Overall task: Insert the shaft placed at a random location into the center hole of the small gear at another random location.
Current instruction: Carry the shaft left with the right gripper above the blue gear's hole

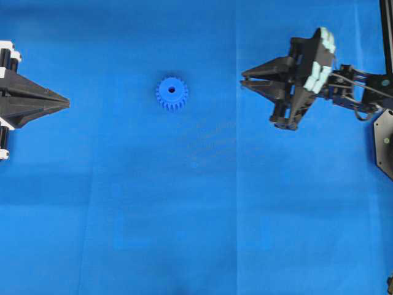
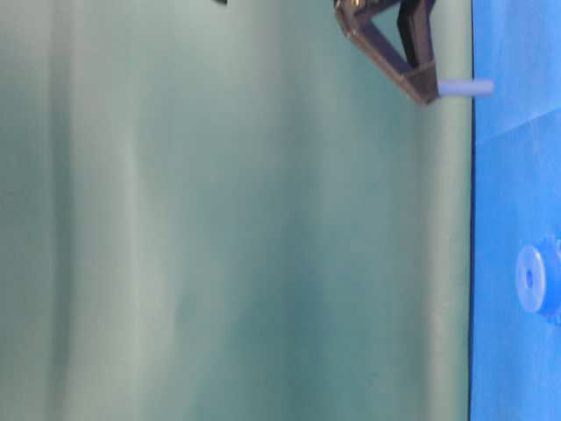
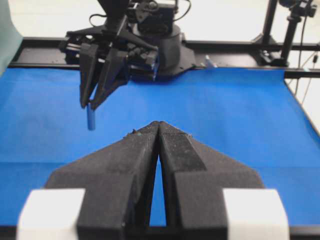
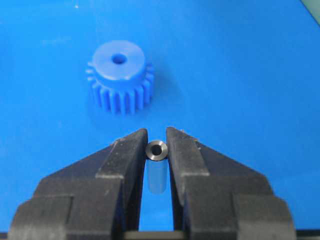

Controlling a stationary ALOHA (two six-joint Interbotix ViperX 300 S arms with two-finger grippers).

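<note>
I see the small gear (image 4: 119, 76) lying flat on the blue worktop (image 4: 240, 75), bright blue, toothed, hub up, its center hole (image 4: 119, 59) dark and open. The shaft (image 4: 157, 150), a short blue pin with a hollow end, hangs upright above the worktop, apart from the gear.

Matt plastic shaft (image 4: 157, 150), matt plastic small gear (image 4: 120, 76), creased cloth (image 1: 196, 215)
</note>
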